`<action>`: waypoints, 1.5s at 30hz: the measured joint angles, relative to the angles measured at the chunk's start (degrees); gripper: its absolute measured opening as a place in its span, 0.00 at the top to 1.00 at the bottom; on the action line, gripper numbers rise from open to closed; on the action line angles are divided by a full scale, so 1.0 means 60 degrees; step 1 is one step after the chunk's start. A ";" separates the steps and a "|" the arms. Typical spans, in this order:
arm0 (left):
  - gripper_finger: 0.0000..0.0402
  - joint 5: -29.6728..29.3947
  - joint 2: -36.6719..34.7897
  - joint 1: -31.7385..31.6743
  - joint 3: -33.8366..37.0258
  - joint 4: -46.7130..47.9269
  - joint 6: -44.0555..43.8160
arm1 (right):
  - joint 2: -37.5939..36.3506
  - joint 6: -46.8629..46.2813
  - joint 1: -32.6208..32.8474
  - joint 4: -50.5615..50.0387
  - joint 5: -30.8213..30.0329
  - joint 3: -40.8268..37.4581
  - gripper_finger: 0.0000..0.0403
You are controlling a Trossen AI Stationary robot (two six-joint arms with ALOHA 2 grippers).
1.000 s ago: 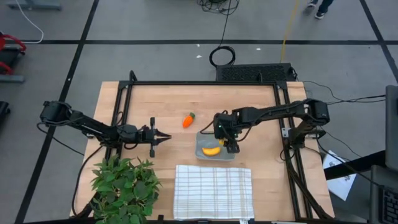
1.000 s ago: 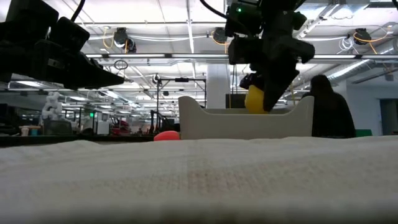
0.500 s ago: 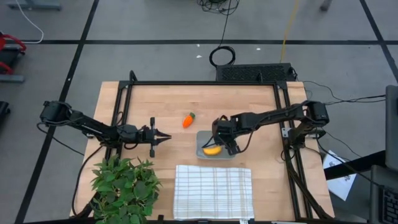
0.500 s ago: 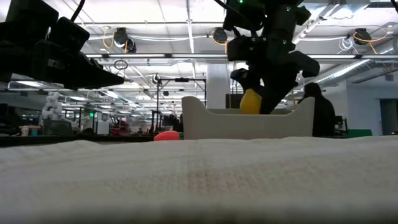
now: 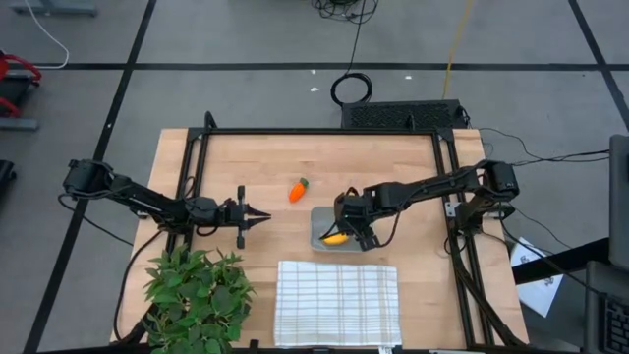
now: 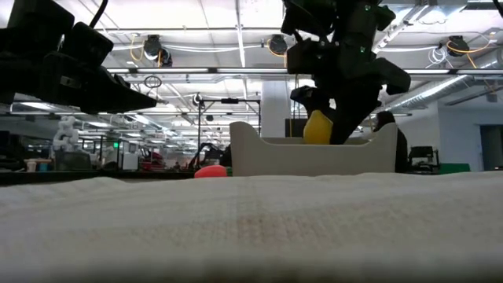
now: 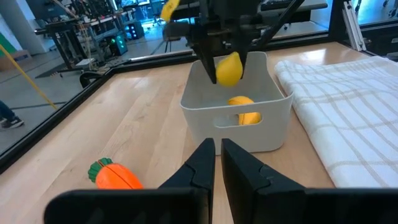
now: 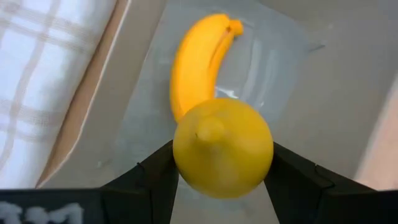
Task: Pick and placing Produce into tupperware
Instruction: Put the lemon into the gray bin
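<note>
Since earlier frame, right end effector (image 5: 350,232) moved lower into deep opaque grey plastic tupperware (image 5: 320,241), round yellow lemon-like piece (image 8: 222,147) now near container rim. Left to right: left end effector (image 5: 257,215) hovers over wooden desk (image 5: 256,162), fingers closed, empty. Orange carrot with green top (image 5: 297,189) lies on desk, between left end effector and tupperware. Curved yellow banana (image 8: 199,57) lies inside tupperware. Right end effector grips yellow piece, directly over banana.
</note>
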State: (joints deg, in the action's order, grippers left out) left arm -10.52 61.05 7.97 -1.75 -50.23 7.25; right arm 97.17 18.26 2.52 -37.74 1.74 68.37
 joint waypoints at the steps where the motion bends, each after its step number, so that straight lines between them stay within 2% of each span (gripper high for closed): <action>1: 0.92 -0.0002 0.0001 0.0000 0.0002 -0.0001 0.0000 | 0.0077 -0.0081 0.0013 -0.0029 0.0000 0.0001 0.52; 8: 0.92 -0.0004 -0.0002 0.0000 0.0002 -0.0003 0.0000 | 0.0711 -0.0211 0.0037 -0.0071 0.0000 -0.0003 0.52; 17: 0.92 -0.0004 -0.0002 0.0000 0.0002 -0.0009 0.0000 | 0.0779 -0.0419 -0.0171 -0.0179 0.0006 -0.0003 0.52; 33: 0.92 -0.0004 -0.0002 0.0000 0.0002 -0.0020 0.0004 | 0.1275 0.0077 -0.0163 -0.0300 -0.0041 0.0137 0.52; 45: 0.92 -0.0004 -0.0001 0.0000 0.0002 0.0161 0.0000 | 0.1303 0.0128 0.0084 -0.0320 0.0015 0.0256 0.45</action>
State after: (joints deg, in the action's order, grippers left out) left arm -10.55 61.04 7.97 -1.74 -49.26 7.25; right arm 104.98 19.03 3.03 -39.66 1.83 69.91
